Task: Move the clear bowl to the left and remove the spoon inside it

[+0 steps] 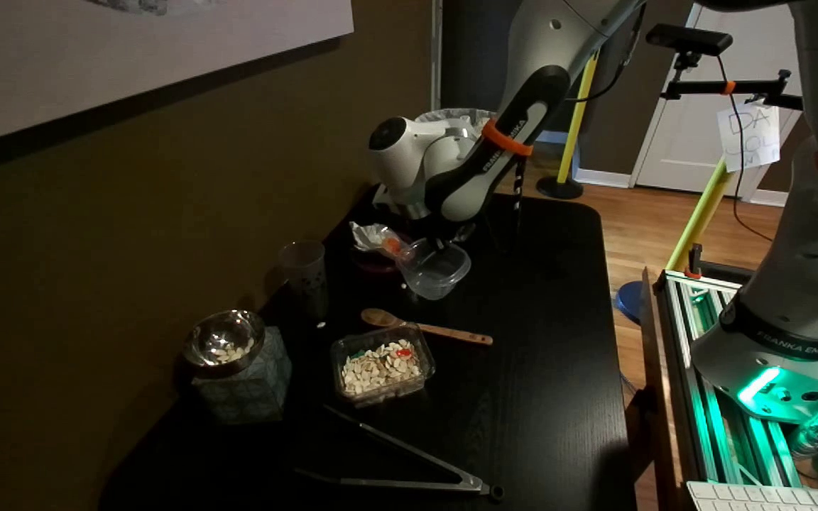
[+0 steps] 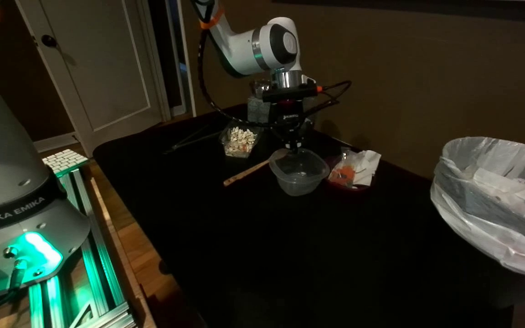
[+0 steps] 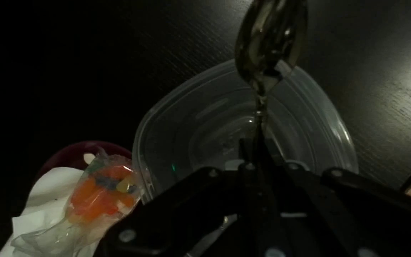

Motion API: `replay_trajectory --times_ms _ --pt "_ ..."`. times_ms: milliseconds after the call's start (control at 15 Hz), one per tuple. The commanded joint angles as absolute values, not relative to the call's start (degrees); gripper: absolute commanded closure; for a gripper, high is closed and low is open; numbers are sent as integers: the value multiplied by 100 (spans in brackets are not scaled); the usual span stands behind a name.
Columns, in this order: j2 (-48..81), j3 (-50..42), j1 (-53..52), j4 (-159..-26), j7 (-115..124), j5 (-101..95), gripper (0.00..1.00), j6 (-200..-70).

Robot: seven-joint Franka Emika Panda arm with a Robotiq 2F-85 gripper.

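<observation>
The clear bowl [image 1: 434, 273] is see-through with rounded corners and stands upright on the black table; it shows in both exterior views [image 2: 299, 175] and large in the wrist view [image 3: 205, 117]. My gripper [image 3: 259, 150] is directly over the bowl, with its fingertips near the rim in both exterior views [image 1: 441, 243] [image 2: 294, 148]. It is shut on the handle of a metal spoon [image 3: 273, 39]. The spoon's wide end [image 1: 464, 231] points away from the fingers and past the bowl's rim in the wrist view. The rest of the handle is hidden among the fingers.
A dark red bowl [image 3: 80, 150] with crumpled paper and bagged candy sits close beside the clear bowl. Nearby are a wooden spoon [image 1: 444, 331], a tray of pale pieces [image 1: 380, 369], tongs [image 1: 409, 485], a cup [image 1: 302, 259], a metal bowl [image 1: 203, 348] and a lined bin [image 2: 472, 228].
</observation>
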State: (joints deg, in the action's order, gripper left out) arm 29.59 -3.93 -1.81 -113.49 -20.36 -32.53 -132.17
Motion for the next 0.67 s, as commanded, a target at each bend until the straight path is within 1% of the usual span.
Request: replay_trajectory --times_ms 0,267,600 --pt "2543 -452 -239 -11786 -1645 -3674 98 -13481" --pt "2339 -460 -256 -12001 -911 -4001 98 -14486" --pt "2461 -844 -682 -12033 882 -5079 98 -15859"
